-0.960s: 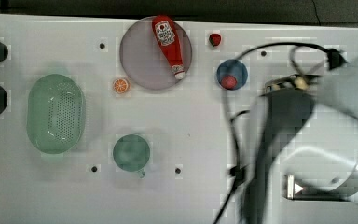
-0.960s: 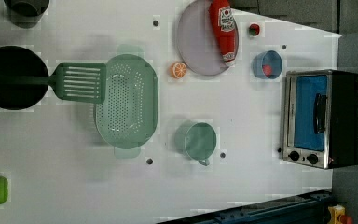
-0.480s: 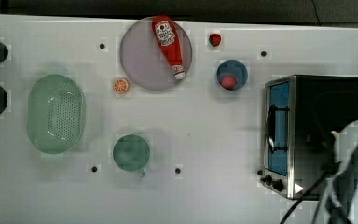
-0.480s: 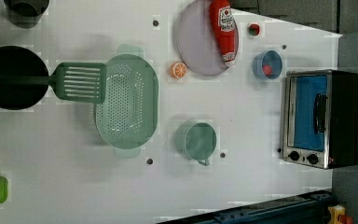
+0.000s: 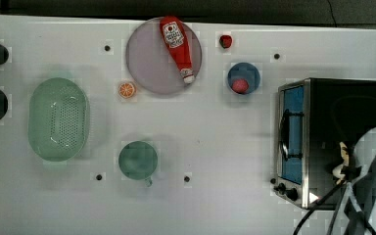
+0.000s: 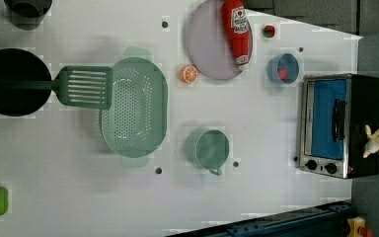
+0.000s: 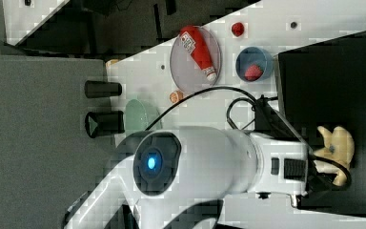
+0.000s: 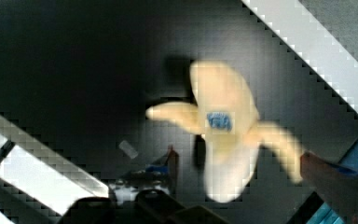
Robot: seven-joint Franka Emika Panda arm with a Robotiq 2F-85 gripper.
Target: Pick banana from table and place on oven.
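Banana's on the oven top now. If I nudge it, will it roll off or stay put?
The banana looks partly peeled, flaps splayed on the oven top, so it probably won't roll. The flaps likely flop if lifted. It seems near the edge in the left view, so a push could tip it off.

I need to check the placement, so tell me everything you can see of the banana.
The banana is pale yellow and partly peeled, with peel strips splayed out to its sides and a small blue sticker on its body. It looks like a soft toy fruit. It lies on the oven, on the black top toward the knob side, away from the glass door. In the right view the claw sits right by it with fingers spread to either side; whether they touch it I cannot tell.
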